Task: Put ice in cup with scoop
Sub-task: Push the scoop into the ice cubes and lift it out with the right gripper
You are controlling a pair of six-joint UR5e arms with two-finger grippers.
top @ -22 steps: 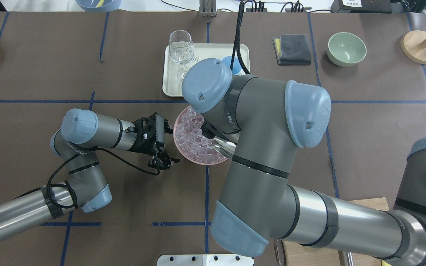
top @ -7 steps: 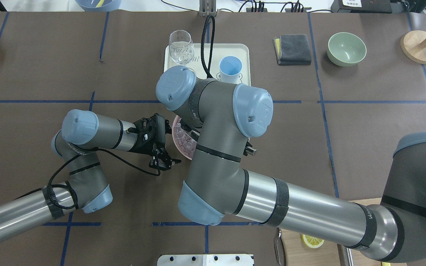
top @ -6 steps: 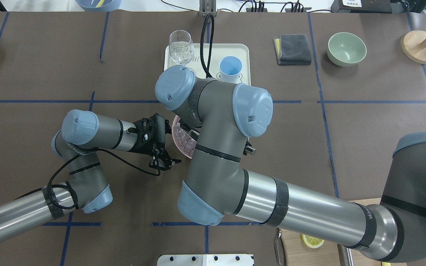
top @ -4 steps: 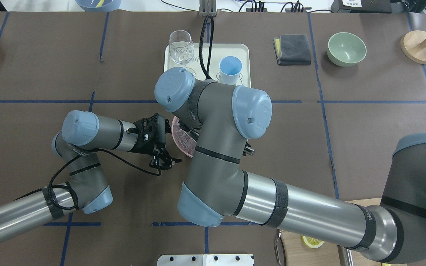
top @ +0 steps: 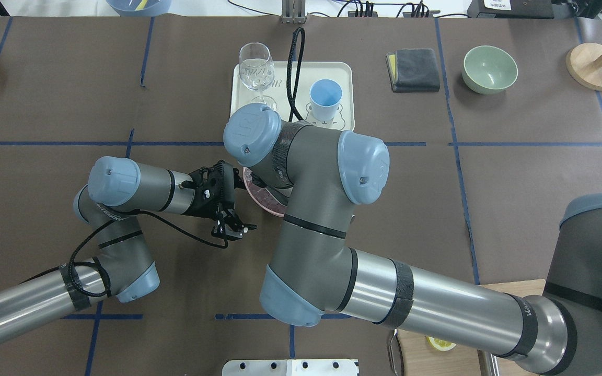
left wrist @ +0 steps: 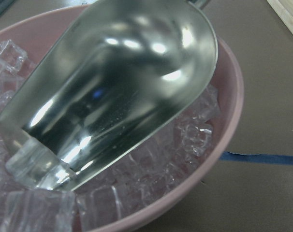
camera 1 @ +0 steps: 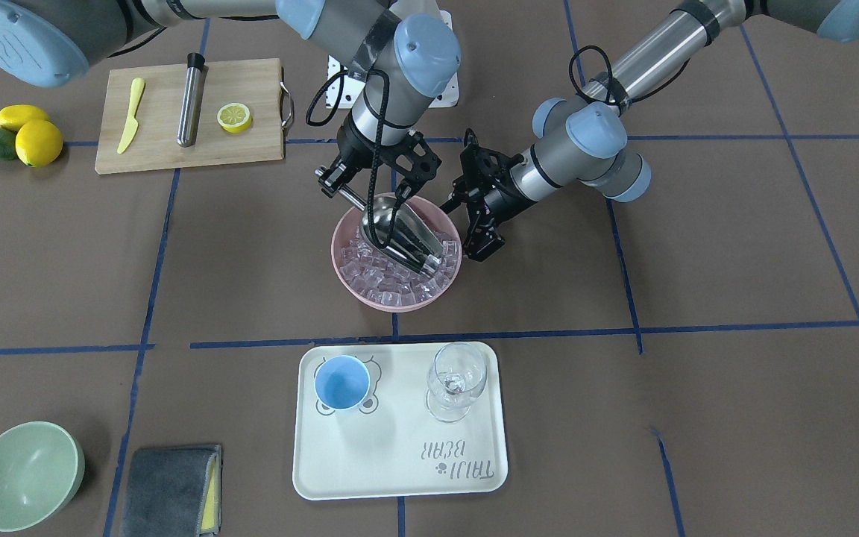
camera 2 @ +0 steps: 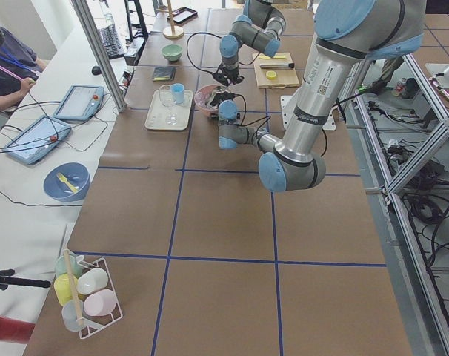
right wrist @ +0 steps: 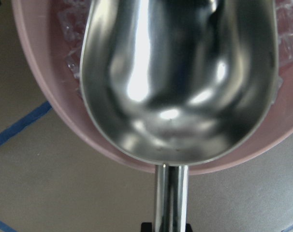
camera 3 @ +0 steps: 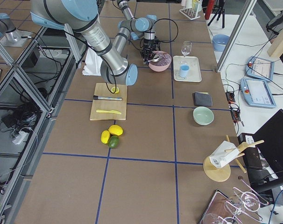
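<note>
The steel scoop (camera 1: 400, 235) lies tilted in the pink bowl (camera 1: 340, 261), its mouth low among the ice (camera 1: 388, 280). My right gripper (camera 1: 340, 190) is shut on its thin handle (right wrist: 170, 203). The left wrist view shows the scoop's trough (left wrist: 122, 87) with a cube at its lip. The light-blue cup (camera 1: 341, 382) stands empty on the cream tray (camera 1: 400, 462), apart from the bowl. My left gripper (camera 1: 485, 242) hangs beside the bowl's rim, nothing in it; it is open. In the overhead view my right arm hides most of the bowl (top: 259, 196).
A stemmed glass (camera 1: 458, 380) stands on the tray beside the cup. A cutting board (camera 1: 161, 142) bears a steel cylinder (camera 1: 191, 108), a yellow knife and a lemon half. A green bowl (camera 1: 23, 473) and a grey cloth (camera 1: 168, 488) lie further along the tray's side.
Since three seconds ago my right arm has swung over the pink bowl, hiding it and uncovering the cup. In the last second it shifted slightly. The left arm has barely moved.
</note>
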